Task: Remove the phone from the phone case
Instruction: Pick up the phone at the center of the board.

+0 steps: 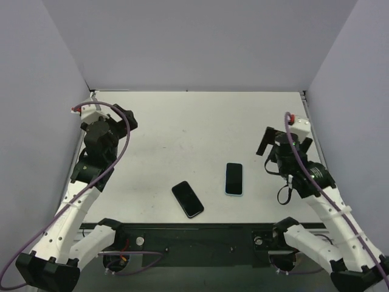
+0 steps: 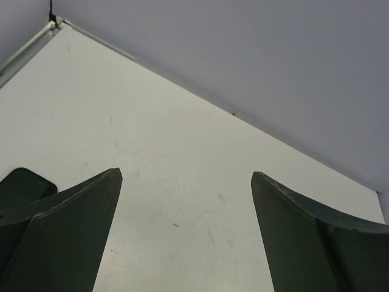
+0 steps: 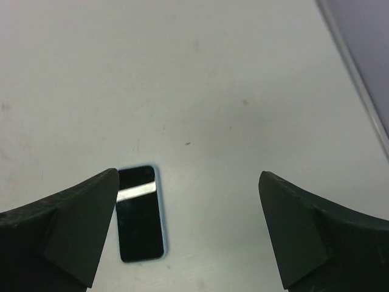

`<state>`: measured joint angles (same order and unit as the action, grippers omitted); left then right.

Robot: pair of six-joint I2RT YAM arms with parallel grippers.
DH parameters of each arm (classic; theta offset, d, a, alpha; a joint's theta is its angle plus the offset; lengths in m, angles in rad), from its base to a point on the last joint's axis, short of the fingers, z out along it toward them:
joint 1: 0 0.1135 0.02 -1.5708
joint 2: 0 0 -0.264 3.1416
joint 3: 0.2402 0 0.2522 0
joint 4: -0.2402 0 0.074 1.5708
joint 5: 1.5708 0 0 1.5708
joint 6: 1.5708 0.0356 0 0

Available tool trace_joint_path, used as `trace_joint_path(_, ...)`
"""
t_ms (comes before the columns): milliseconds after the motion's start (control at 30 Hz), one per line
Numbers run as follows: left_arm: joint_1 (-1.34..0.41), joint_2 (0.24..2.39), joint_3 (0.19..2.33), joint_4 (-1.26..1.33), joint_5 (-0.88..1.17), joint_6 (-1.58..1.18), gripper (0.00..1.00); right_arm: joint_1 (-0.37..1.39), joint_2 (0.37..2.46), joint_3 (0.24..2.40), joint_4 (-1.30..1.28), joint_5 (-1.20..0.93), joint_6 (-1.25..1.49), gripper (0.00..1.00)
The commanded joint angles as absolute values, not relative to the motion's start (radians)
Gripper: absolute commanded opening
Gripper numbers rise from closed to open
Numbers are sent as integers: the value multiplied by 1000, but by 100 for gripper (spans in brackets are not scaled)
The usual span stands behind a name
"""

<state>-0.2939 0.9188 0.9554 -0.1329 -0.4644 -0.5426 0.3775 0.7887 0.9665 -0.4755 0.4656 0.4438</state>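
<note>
Phone case [image 1: 234, 178], light blue rim round a dark glossy face, flat on tabletop [image 1: 182, 121] right of centre, long side pointing away from the arm bases. Near its left, apart from it: black phone [image 1: 187, 199], lying skewed. Right gripper [image 3: 188, 182] above tabletop beside the case, jaws spread, empty. Left gripper [image 2: 186, 179] far left, jaws spread, empty.

From the black base rail [image 1: 194, 240], the left arm [image 1: 74, 205] and right arm [image 1: 334, 213] run white, then black; purple cables [image 1: 126, 143] trail both. Left claw [image 2: 185, 175] and right claw [image 3: 189, 175]: dark green wedges.
</note>
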Motion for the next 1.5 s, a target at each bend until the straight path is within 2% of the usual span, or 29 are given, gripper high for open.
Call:
trace_joint_path(0, -311, 911, 963, -285, -353, -601, 100, 620, 911, 1023, -598, 483, 463, 93)
trace_joint_path(167, -344, 922, 945, -366, -342, -626, 100, 929, 1125, 1069, -617, 564, 576, 94)
trace_joint_path(300, -354, 927, 893, -400, -319, -684, 100, 1061, 1308, 1135, -630, 606, 642, 94)
trace_joint_path(500, -360, 928, 785, -380, -258, -784, 100, 1069, 1462, 1166, -624, 509, 724, 93)
trace_joint_path(600, -370, 931, 746, -394, -242, -840, 100, 1078, 1473, 1105, -516, 369, 651, 94)
trace_joint_path(700, -370, 914, 718, -452, -268, -916, 90, 1098, 1520, 1098, -465, 287, 601, 91)
trace_joint_path(1000, -368, 885, 699, -624, -376, -1069, 92, 1219, 1713, 1177, -443, 239, 549, 91)
trace_joint_path(1200, -367, 890, 726, -689, -425, -1101, 94, 1216, 1790, 1192, -431, 203, 535, 92)
trace_joint_path(1467, -365, 793, 687, -704, -515, -1155, 95, 1223, 1842, 1187, -394, 130, 572, 92)
